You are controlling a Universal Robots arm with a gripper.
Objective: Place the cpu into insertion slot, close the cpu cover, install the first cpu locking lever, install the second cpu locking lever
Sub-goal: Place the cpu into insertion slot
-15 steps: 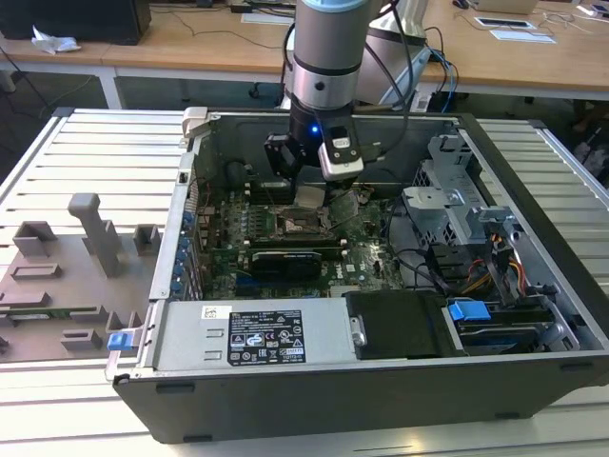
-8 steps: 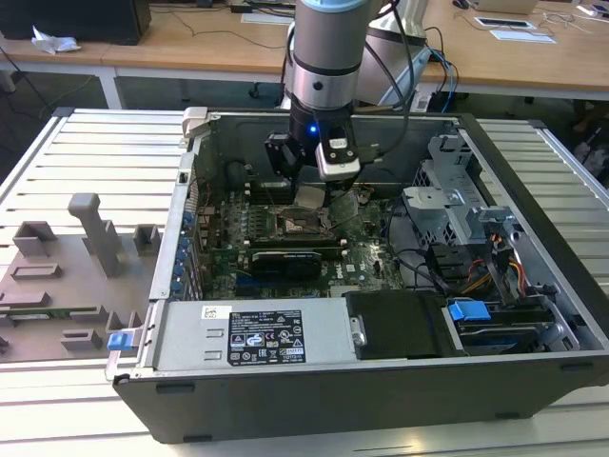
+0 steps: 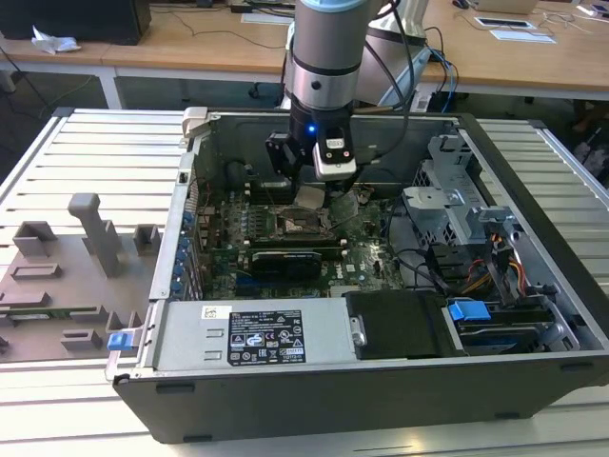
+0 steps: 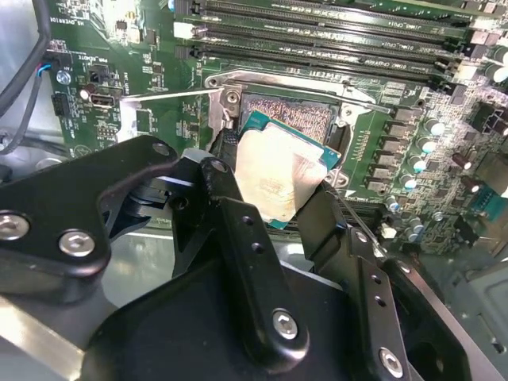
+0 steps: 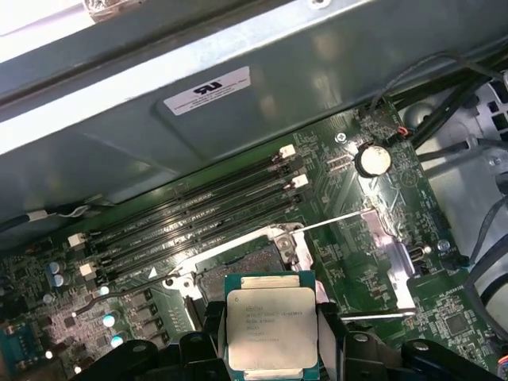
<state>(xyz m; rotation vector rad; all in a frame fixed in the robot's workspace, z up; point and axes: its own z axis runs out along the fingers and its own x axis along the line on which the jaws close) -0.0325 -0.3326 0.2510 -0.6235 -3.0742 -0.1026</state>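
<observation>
Gripper (image 4: 270, 190) clamped on the cpu (image 4: 278, 175), fingers (image 4: 226, 198) pinching two opposite edges, pale metal top facing up. Hangs over the insertion slot (image 4: 290, 115), apart from it, not yet seated. Sits low inside the computer case (image 3: 533, 219) in the exterior view, above the green motherboard (image 3: 366, 271). Cpu cover (image 5: 389, 254) apparently swung open to one side of the slot, out of the line of descent.

Step in hand, by judgement: placing the chip. Looks turned a little against the slot's edges in both wrist views, so worth squaring to the thin metal rim before going lower. Best kept flat and brought straight down, with no sideways slide over the contacts and no pressing. Best let go only once lying level inside the rim. Main risk: bent contacts from a tilted or skewed landing.
</observation>
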